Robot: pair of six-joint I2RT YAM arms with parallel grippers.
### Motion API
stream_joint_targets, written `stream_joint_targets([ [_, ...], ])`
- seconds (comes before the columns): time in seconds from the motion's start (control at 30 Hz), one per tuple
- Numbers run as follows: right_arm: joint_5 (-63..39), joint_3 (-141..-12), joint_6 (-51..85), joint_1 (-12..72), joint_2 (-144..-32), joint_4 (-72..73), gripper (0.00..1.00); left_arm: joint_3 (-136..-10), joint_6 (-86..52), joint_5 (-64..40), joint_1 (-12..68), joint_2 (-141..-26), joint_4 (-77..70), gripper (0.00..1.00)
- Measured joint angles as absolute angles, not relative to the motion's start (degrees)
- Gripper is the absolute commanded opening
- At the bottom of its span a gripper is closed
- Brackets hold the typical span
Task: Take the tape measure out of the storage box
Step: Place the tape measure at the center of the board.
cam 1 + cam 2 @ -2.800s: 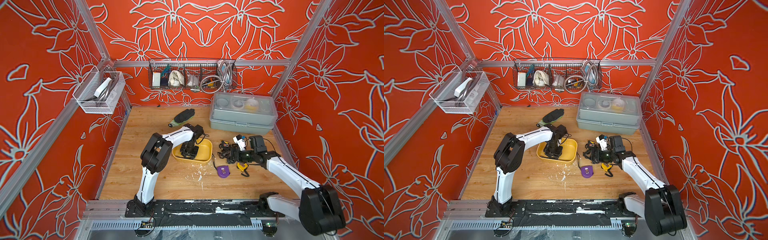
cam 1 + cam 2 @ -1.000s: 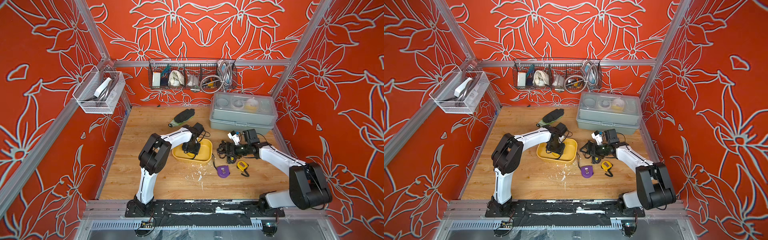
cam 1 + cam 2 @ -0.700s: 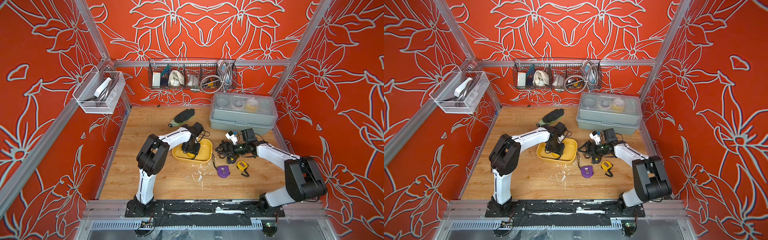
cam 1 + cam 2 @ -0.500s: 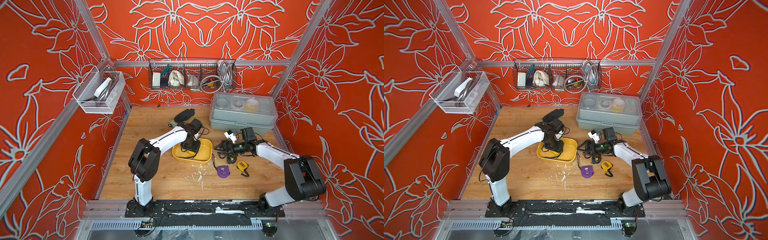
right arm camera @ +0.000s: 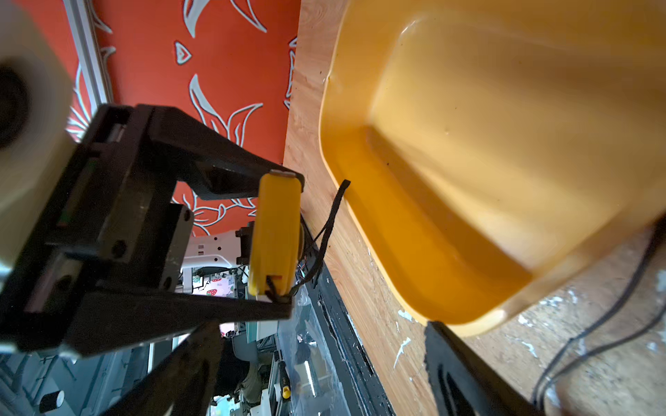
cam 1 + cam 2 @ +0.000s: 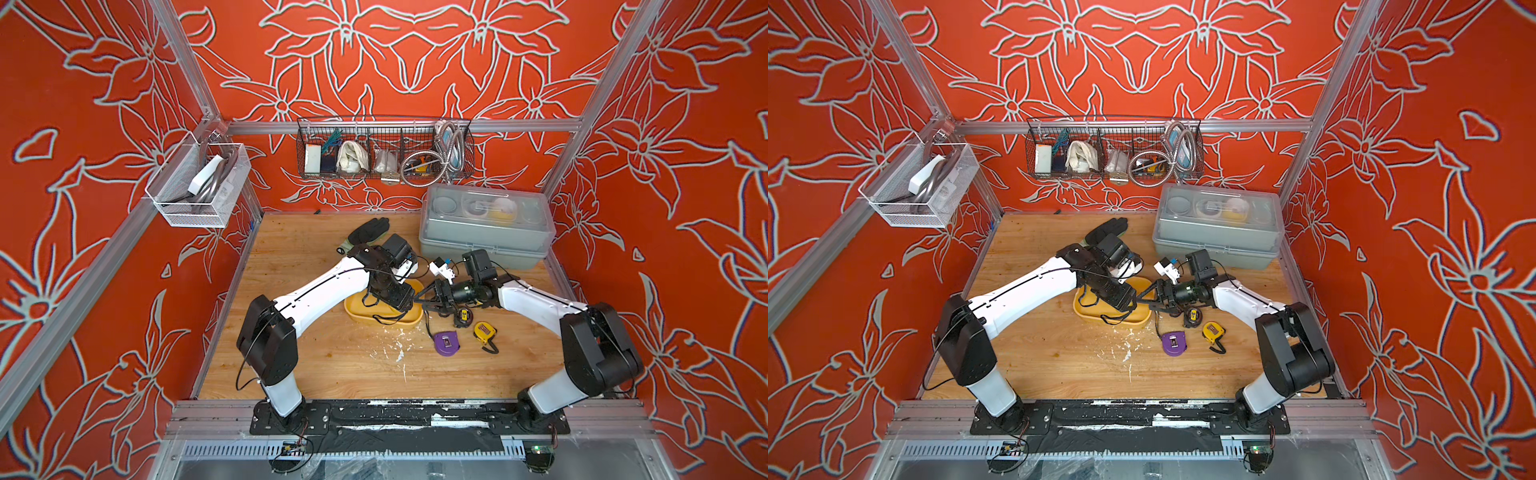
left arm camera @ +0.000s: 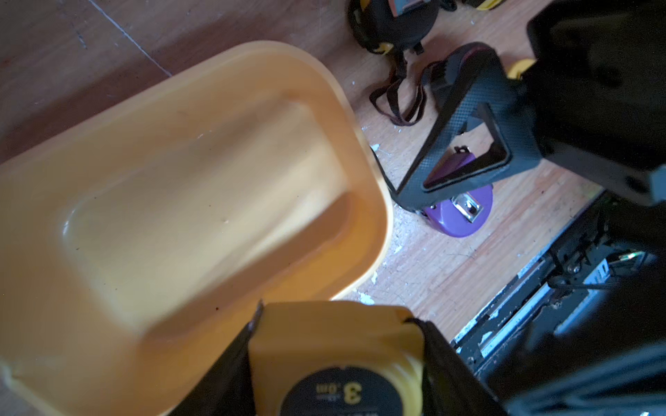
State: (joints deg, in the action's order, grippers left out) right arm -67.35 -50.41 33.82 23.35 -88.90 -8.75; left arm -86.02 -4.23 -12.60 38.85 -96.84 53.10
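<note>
Holding tape measure (image 5: 275,230) pinched in left end effector (image 7: 337,360) above storage box (image 6: 353,309) mid-frame, for carrying away; right end effector (image 5: 324,324) spread, empty.

In both top views the left arm (image 6: 324,291) covered part of the storage box (image 6: 353,309); in the left wrist view a frame edge cropped the tape measure (image 7: 335,335).

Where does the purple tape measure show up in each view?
Top view: purple tape measure lying outside the storage box, near its corner.
Top view: tape measure likewise.
Left wrist: tape measure past the box's rim.
Right wrist: not in view.
Shared landmark: the storage box.
</note>
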Motion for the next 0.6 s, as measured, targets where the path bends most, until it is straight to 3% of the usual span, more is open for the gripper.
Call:
stream_joint_targets([
  [0.4, -69.52, -49.17, 43.33, 27.05, -88.90, 2.74, 0.78, -83.26, -2.68, -16.19, 42.46, -93.80, 49.78, 0.39],
  [0.6, -70.91, -48.97, 45.17, 28.16, -88.90, 4.69, 0.65, -82.02, -2.55, -15.09, 42.83, -92.66, 48.56, 0.39],
])
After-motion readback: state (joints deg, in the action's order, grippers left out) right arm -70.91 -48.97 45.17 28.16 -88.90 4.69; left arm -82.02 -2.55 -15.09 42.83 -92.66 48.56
